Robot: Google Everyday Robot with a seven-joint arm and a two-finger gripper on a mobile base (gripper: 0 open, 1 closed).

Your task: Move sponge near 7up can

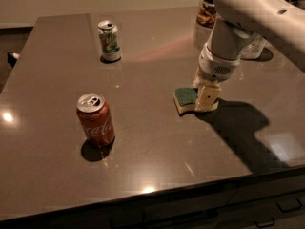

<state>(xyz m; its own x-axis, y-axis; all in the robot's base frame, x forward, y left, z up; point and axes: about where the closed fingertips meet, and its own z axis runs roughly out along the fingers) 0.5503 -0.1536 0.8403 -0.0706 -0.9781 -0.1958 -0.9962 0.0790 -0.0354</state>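
Note:
The sponge (184,99), dark green on top with a pale yellow body, lies flat on the dark table (143,175), right of centre. My gripper (204,99) points down at the sponge's right end, low against the table top, and hides that end. The 7up can (109,41), green and white with a silver top, stands upright at the back left, well apart from the sponge.
A red Coca-Cola can (96,120) stands upright at the front left. A jar (208,6) with brown contents stands at the back right, behind my arm (248,18). A white object (252,47) sits behind the arm. The table's front edge runs along the bottom.

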